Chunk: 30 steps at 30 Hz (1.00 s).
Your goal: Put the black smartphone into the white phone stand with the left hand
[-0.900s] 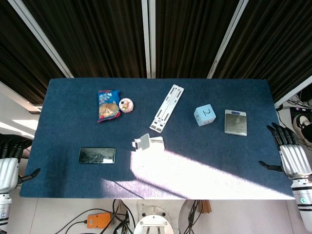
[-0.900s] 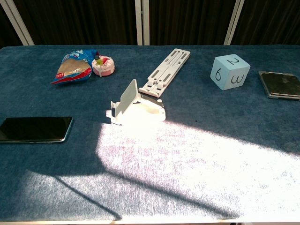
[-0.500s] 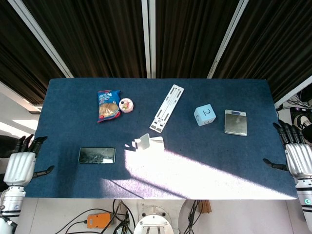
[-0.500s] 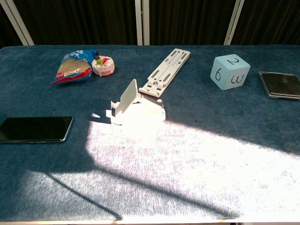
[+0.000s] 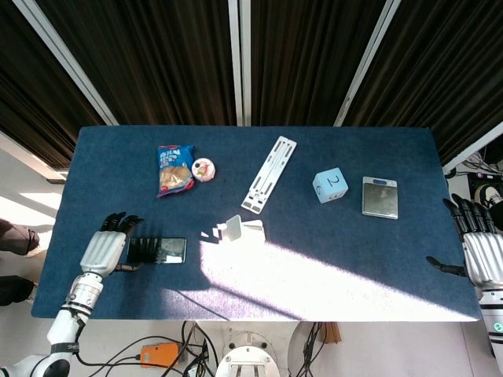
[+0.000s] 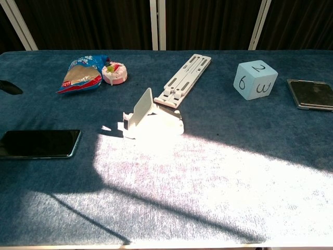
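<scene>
The black smartphone (image 5: 159, 250) (image 6: 39, 144) lies flat on the blue table near its left front. The white phone stand (image 5: 238, 228) (image 6: 150, 118) stands to the right of it, at the edge of a sunlit patch, with nothing in it. My left hand (image 5: 108, 243) hovers over the phone's left end with fingers spread, holding nothing; only a dark fingertip (image 6: 10, 87) of it shows in the chest view. At the table's right edge my right hand (image 5: 480, 247) stays open, well away from both.
A snack bag (image 5: 174, 169) and a small round pink-and-white item (image 5: 203, 169) lie at the back left. A flat white folding stand (image 5: 269, 173), a light blue numbered cube (image 5: 329, 185) and a small silver scale (image 5: 380, 196) lie toward the back right.
My left hand has come in from beyond the table's left edge to the phone's left end. The right hand drifted slightly outward. Phone and stand have not moved.
</scene>
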Each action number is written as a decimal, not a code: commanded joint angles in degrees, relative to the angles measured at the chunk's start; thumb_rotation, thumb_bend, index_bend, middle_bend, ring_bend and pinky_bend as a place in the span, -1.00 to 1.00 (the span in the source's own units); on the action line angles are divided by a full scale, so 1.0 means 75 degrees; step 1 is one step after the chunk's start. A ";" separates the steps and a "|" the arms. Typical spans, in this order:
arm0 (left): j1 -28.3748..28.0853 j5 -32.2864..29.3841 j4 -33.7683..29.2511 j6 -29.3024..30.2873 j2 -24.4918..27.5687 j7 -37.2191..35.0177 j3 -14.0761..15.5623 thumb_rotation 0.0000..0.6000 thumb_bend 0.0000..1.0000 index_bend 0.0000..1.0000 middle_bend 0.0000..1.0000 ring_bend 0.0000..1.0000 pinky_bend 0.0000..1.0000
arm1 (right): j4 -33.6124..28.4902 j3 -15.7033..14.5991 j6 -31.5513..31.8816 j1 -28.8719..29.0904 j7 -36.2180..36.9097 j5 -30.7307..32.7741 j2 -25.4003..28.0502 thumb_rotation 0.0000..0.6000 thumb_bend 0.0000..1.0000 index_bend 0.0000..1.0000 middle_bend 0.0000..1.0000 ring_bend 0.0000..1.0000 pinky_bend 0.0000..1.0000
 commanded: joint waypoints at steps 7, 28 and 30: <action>-0.0261 -0.0605 0.0189 -0.0179 -0.0533 0.0685 0.0058 1.00 -0.82 -0.60 -0.88 -1.00 -1.00 | 0.0016 0.0005 -0.0073 0.0027 -0.0011 0.0047 -0.0036 1.00 -0.69 -1.00 -0.90 -1.00 -0.95; -0.0844 -0.1469 0.0091 -0.0635 -0.0985 0.1190 0.0129 1.00 -0.79 -0.59 -0.90 -1.00 -1.00 | 0.0153 -0.0018 -0.0126 -0.0001 0.0118 0.0107 -0.0092 1.00 -0.69 -1.00 -0.90 -1.00 -0.95; -0.0887 -0.1561 0.0170 -0.0644 -0.1044 0.1244 0.0135 1.00 -0.78 -0.59 -0.90 -1.00 -1.00 | 0.0173 -0.0019 -0.0140 0.0000 0.0125 0.0120 -0.0100 1.00 -0.69 -1.00 -0.90 -1.00 -0.95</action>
